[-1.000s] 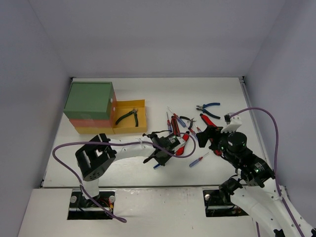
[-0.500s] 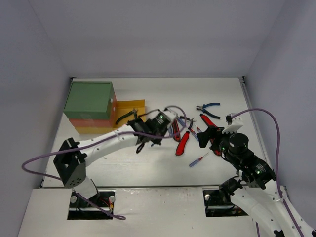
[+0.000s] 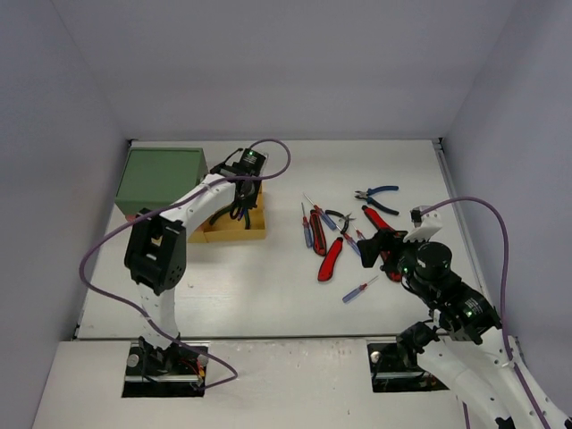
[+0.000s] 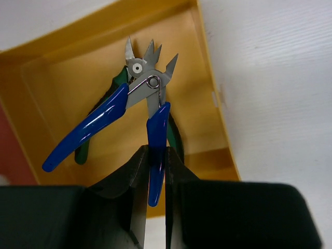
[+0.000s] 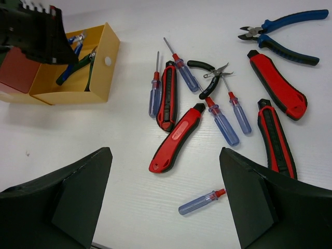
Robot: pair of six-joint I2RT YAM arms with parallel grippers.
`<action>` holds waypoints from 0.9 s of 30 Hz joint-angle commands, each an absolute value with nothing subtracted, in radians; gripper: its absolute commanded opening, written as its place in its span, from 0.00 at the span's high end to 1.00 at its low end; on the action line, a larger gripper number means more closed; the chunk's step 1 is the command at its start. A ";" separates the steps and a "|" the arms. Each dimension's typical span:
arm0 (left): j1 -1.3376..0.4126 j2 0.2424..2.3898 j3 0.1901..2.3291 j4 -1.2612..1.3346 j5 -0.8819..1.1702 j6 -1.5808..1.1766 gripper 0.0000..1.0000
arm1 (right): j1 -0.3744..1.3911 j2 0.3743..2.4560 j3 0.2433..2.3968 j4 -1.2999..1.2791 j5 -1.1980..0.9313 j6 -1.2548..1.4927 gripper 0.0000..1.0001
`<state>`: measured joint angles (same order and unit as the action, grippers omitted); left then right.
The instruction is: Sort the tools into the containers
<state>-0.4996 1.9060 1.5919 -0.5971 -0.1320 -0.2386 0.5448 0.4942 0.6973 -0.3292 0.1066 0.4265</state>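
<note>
Blue-handled pliers (image 4: 158, 122) hang from my left gripper (image 4: 156, 155), which is clamped on one handle only. The other handle is splayed out to the side, and the steel nose points away from me. I hold them above the open yellow drawer (image 4: 62, 83), the pulled-out bottom drawer of the small cabinet (image 3: 161, 174) with the green top. Green-handled pliers (image 4: 83, 149) already lie on the drawer floor, partly hidden behind the blue pair.

My right gripper (image 5: 165, 153) hovers with its fingers spread wide and grasps nothing. Below it the unsorted tools lie on the white table (image 3: 268, 286), well apart from the drawer:
- four red-and-black utility knives, one of them (image 5: 179, 137) near the middle of the wrist view
- several small blue-and-red screwdrivers, one (image 5: 199, 202) lying off on its own
- black-handled pliers (image 5: 207, 78)
- a second blue-handled pair (image 5: 282, 33) at the far edge

I judge this to be the drop-off step for a pair of pliers — the carry looks finished and only the release remains. The next move calls for loosening my left fingers while the pliers hang inside the drawer walls, perhaps after lowering a little. Held by one handle, they may swing or tip as they fall. Most of the task is left — the knives and screwdrivers lie close together, some touching, so picking one out cleanly will take care.
</note>
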 commanded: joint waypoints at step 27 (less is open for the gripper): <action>-0.504 1.441 1.483 -0.728 -0.039 -0.278 0.36 | 0.479 0.992 0.813 -0.309 0.338 0.468 0.36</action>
<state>-0.5026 1.5161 1.5442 -0.7057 -0.0433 -0.2955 0.5091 0.9136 0.7516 -0.3497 0.2847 0.4704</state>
